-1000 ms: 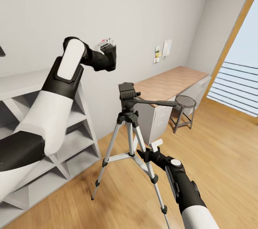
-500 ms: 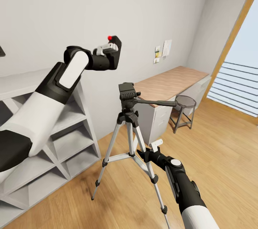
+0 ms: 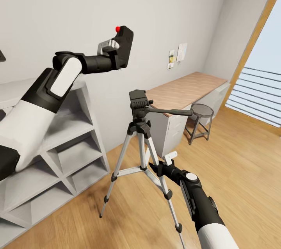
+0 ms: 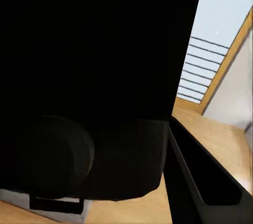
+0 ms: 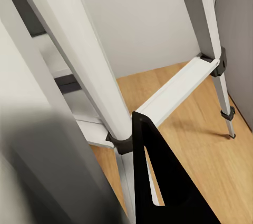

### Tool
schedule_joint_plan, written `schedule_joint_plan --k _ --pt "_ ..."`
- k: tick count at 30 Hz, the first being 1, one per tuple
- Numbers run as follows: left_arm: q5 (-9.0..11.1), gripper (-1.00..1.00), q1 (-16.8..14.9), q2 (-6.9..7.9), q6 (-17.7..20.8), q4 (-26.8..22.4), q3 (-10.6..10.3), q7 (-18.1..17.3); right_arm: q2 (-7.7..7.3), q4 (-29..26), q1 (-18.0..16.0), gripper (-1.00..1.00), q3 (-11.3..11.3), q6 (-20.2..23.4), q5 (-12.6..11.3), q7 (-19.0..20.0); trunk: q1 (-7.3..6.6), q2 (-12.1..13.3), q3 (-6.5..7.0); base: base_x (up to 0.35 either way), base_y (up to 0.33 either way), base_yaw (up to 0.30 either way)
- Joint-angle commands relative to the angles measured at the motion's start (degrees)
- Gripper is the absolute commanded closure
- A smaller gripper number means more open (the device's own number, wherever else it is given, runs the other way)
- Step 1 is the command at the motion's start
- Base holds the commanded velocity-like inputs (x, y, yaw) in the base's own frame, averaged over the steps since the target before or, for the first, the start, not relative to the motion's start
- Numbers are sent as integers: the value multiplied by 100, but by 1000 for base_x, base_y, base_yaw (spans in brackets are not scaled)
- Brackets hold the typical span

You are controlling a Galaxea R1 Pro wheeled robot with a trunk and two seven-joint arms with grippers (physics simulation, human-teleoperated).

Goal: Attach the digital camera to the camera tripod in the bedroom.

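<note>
My left gripper (image 3: 115, 46) pinches the digital camera (image 3: 124, 45) high above the camera tripod (image 3: 140, 139) (right gripper's (image 3: 166, 167) spread unclear, near its legs), so a misaligned descent could topple it.

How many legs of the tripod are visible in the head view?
3. On the camera tripod, one leg slants down to the left toward the shelves, one comes down to the right beside the right arm, and one is partly hidden between them.
</note>
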Motion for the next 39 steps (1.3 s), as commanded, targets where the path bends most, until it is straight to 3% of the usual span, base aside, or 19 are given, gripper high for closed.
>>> schedule_joint_plan --k 1,6,15,19,24,30,31,36,39 --pt "-66 100 -8 95 -137 20 -10 -339 9 67 -4 100 -15 36 497 45 4 -10 -13 0 0 0" --pt "-184 100 -9 322 -316 -29 -50 -914 9 67 -5 100 -15 32 503 44 4 -10 -13 0 0 0" --pt "-227 100 -8 419 -288 -57 -522 -1040 9 67 -5 100 -15 32 507 44 4 -10 -13 0 0 0" --pt "-242 100 -8 417 12 -51 -630 -1074 9 67 -3 100 -15 32 511 43 4 -10 -13 0 0 0" --pt "-266 100 -30 394 1190 -23 -650 -1079 9 67 -5 100 -15 32 513 43 4 -10 -13 0 0 0" --pt "-237 100 -404 508 1619 26 -650 -1197 9 67 -5 100 -15 32 507 42 4 -10 -13 0 0 0" --pt "-230 100 -651 540 1670 120 -653 -1508 9 67 -3 100 -15 32 505 42 4 -10 -13 0 0 0" --pt "-310 100 -973 574 1694 382 -685 -2166 9 67 -3 100 -15 32 501 44 4 -10 -13 0 0 0" --pt "-542 100 -1089 594 1694 430 -705 -2537 9 67 -3 100 -15 32 502 44 4 -10 -13 0 0 0"
